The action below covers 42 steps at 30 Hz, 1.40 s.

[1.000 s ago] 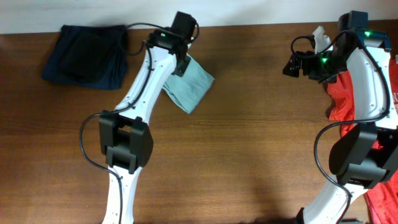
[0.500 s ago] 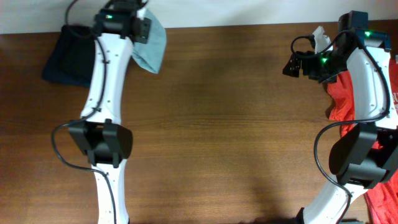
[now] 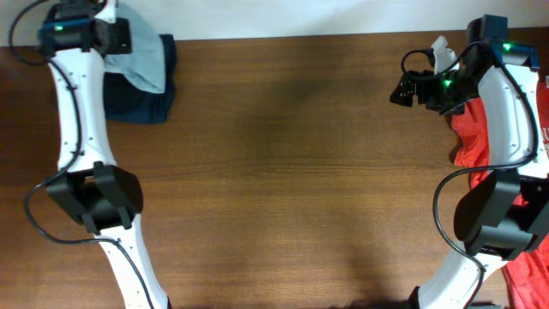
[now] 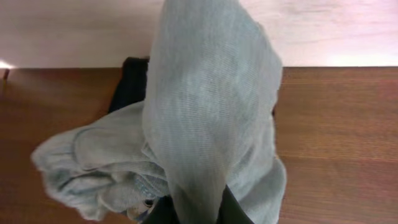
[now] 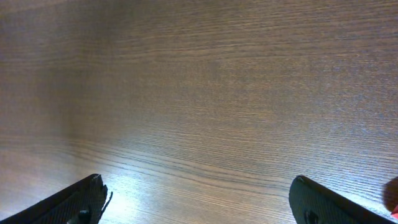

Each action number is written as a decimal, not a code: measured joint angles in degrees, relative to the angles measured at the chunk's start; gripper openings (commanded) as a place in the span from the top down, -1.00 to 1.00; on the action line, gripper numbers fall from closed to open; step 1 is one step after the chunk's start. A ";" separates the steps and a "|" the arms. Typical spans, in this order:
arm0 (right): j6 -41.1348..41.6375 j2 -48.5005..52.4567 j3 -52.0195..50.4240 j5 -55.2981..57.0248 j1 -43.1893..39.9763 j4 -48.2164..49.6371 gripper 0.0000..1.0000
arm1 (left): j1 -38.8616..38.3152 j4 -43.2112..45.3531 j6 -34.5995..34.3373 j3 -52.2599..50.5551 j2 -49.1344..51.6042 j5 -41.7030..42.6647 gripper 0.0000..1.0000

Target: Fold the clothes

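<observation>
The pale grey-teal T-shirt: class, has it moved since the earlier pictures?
Yes. The grey-teal T-shirt moved left along the table's far edge, now over the dark blue garment.

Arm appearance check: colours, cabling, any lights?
Left arm and right arm: white links, black joint housings, loose black cables looping outside, green lights near each wrist. Right gripper is black, with dark fingers.

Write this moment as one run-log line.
left gripper: shut on grey-teal T-shirt, above dark garment | right gripper: open, empty | red T-shirt: right edge
</observation>
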 measured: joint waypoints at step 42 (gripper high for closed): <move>-0.02 0.00 0.00 0.02 0.00 0.00 -0.97 | 3.32 7.19 25.53 0.00 4.98 25.81 1.00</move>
